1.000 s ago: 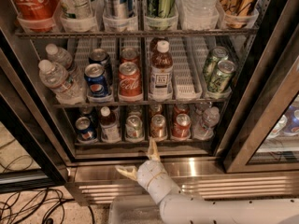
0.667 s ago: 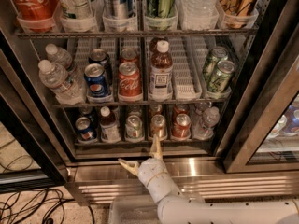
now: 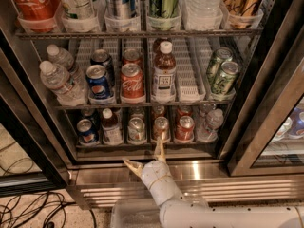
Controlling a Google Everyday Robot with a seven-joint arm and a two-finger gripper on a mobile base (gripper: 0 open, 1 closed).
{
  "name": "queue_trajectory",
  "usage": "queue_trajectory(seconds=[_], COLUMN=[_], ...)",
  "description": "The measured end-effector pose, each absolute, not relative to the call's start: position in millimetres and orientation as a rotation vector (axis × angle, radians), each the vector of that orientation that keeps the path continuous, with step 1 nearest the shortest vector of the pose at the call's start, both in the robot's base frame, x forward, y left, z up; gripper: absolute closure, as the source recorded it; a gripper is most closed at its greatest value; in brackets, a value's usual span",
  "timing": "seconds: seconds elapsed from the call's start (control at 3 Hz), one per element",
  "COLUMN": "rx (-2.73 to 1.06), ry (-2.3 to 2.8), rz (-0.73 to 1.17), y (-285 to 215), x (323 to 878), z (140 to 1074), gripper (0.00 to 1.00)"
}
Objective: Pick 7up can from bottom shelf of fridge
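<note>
The fridge (image 3: 223,171) stands open in front of me with its wire racks in view. On the bottom shelf (image 3: 97,147) a pale silvery 7up can (image 3: 137,128) stands upright in the third lane from the left. My gripper (image 3: 142,151) is open, just below the shelf's front edge and in front of the steel base panel. One fingertip (image 3: 159,141) points up at a brownish can (image 3: 160,127), right of the 7up can. The other fingertip (image 3: 127,162) points left. The gripper holds nothing.
On the bottom shelf a blue cola can (image 3: 87,130) and a small bottle (image 3: 111,127) stand left of the 7up can, a red can (image 3: 184,128) and a water bottle (image 3: 210,125) to the right. The middle rack (image 3: 142,102) hangs above. A glass door frame (image 3: 266,113) stands at right; cables (image 3: 28,210) lie at lower left.
My open gripper has moved slightly up and right, still in front of the base panel just below the front edge of the bottom shelf. The cans have not moved.
</note>
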State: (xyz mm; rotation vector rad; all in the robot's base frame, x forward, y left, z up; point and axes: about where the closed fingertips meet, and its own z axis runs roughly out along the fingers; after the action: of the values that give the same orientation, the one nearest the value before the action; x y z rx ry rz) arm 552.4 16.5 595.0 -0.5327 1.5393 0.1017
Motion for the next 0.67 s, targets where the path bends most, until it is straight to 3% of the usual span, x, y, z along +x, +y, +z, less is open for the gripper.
queue_trajectory(seconds=[0.67], rx=[-0.523], ry=[1.522], rz=[0.101], y=[20.8], x=[558.8], z=[595.6], gripper=[0.2])
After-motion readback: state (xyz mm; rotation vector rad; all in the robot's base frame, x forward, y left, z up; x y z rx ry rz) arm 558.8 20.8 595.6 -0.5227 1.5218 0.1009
